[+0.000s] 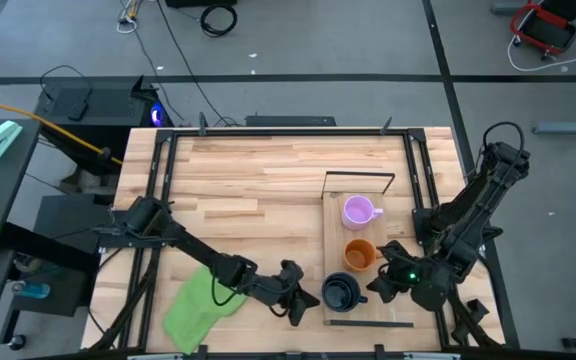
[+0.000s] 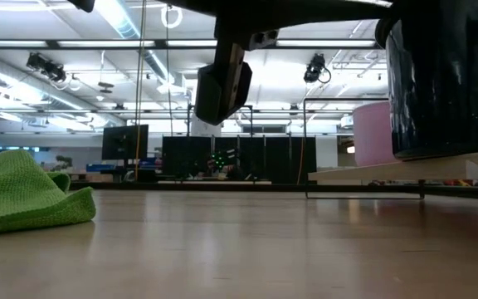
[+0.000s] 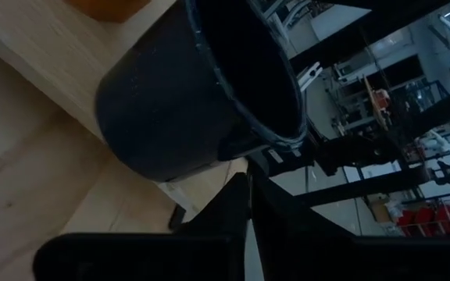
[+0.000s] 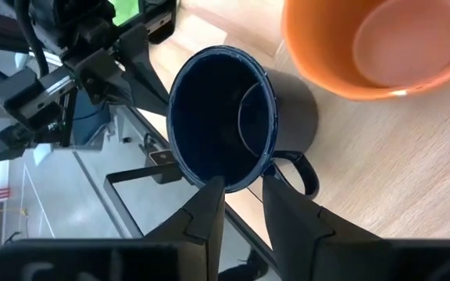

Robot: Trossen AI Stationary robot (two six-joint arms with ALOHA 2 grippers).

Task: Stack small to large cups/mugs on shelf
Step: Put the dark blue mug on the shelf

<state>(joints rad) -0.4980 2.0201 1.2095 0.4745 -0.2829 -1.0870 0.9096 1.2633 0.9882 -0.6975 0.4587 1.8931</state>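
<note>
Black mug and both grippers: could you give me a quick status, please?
Left gripper nearly shut beside black mug, holding nothing. Right gripper open, beside the mug's handle. Mug upright on shelf, next to orange mug. Nothing in the way.

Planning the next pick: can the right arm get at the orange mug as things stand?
Probably yes. The right gripper, fingers open, sits beside the black mug, next to the orange mug on the shelf, with nothing between.

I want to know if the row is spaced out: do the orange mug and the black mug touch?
Apart. The high view shows bare shelf between orange mug and black mug.
</note>
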